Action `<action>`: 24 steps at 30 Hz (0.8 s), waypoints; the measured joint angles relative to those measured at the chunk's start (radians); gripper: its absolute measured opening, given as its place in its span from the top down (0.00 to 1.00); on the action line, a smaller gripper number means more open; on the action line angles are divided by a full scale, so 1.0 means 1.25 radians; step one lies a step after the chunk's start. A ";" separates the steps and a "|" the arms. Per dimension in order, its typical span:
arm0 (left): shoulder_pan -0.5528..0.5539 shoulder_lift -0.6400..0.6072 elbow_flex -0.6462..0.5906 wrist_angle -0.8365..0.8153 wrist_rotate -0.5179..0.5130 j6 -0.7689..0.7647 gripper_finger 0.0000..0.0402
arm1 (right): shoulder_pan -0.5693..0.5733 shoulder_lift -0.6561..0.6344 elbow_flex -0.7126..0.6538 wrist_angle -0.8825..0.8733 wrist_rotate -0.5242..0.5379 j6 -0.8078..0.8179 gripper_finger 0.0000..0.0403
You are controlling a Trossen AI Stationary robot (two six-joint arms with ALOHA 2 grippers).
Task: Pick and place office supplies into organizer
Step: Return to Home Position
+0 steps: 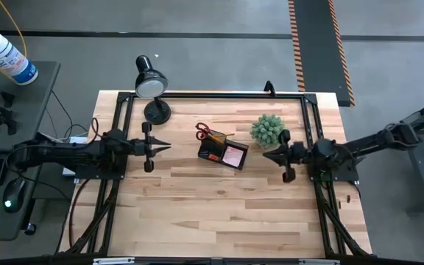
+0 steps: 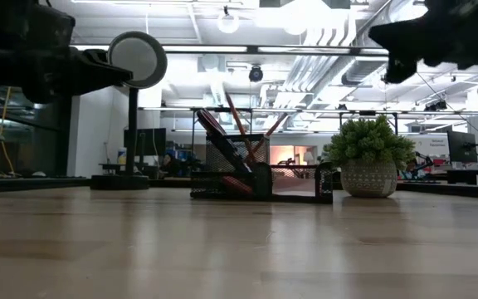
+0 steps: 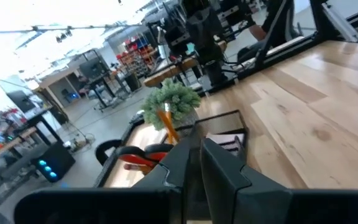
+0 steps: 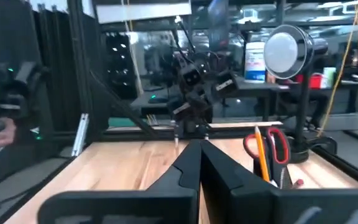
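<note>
The job is looking all but finished. The organizer is sitting about midway between the side edges of the surface, closer to the back edge than to the front one, and it is holding the supplies. The red-handled scissors are standing handles-up in its taller section with an orange pencil beside them, and the pink sticky-note pad is lying in the lower compartment. No loose pens, pencils or clips are showing on the bare wood, so I am judging that nothing is left to collect and only parking the arms remains.

The left pincer is hovering above the wood between the organizer and the left edge, fingers pressed together and gripping nothing. The right pincer is hanging opposite, between the organizer and the right edge, just beside the green plant ball, likewise closed and empty.

The black desk lamp is standing at the back edge, toward the left corner. Beyond lies an open workshop hall with ceiling lights and other benches, and a white bottle is standing on a side desk.
</note>
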 joint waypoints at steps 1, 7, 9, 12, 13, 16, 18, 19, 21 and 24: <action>0.000 -0.004 0.000 0.001 -0.003 0.005 0.93 | -0.012 -0.020 -0.010 -0.001 -0.005 0.003 1.00; 0.000 -0.046 0.000 -0.012 -0.010 0.017 0.93 | -0.056 -0.094 -0.043 0.003 -0.067 -0.025 1.00; 0.000 -0.062 0.001 -0.035 -0.011 0.017 0.93 | -0.069 -0.118 -0.047 -0.004 -0.076 -0.035 1.00; 0.000 -0.089 0.001 -0.086 -0.020 0.017 0.93 | -0.086 -0.156 -0.047 -0.035 -0.085 -0.041 1.00; 0.000 -0.100 0.001 -0.102 -0.026 0.022 0.93 | -0.092 -0.169 -0.047 -0.051 -0.089 -0.042 1.00; 0.000 -0.136 0.001 -0.132 -0.032 0.030 0.93 | -0.110 -0.216 -0.048 -0.115 -0.103 -0.033 1.00; 0.000 -0.162 0.001 -0.147 -0.033 0.031 0.93 | -0.119 -0.249 -0.048 -0.170 -0.104 -0.017 1.00; 0.000 -0.176 0.001 -0.154 -0.033 0.031 0.93 | -0.124 -0.266 -0.048 -0.196 -0.103 -0.013 1.00; 0.000 -0.205 0.001 -0.173 -0.036 0.032 0.93 | -0.129 -0.297 -0.048 -0.242 -0.103 0.003 1.00; 0.000 -0.252 0.001 -0.236 -0.050 0.032 0.93 | -0.130 -0.342 -0.048 -0.305 -0.104 0.006 1.00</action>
